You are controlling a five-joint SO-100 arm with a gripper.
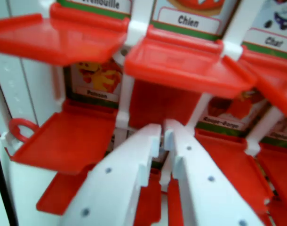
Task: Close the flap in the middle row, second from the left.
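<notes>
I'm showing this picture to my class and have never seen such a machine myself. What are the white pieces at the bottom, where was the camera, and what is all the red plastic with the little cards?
The camera sits on the robot arm's wrist, looking along its claw. The two white pieces are the gripper; its fingers stand almost together with only a thin gap, and they hold nothing. In front of it is a white frame of a game board with rows of red flaps, such as this open one, jutting towards the camera. Behind the flaps are picture cards with French words: "Chien" and "Poisson" can be read. A red ring sits at the view's left edge. The picture is blurred, so finer detail is lost.
</notes>
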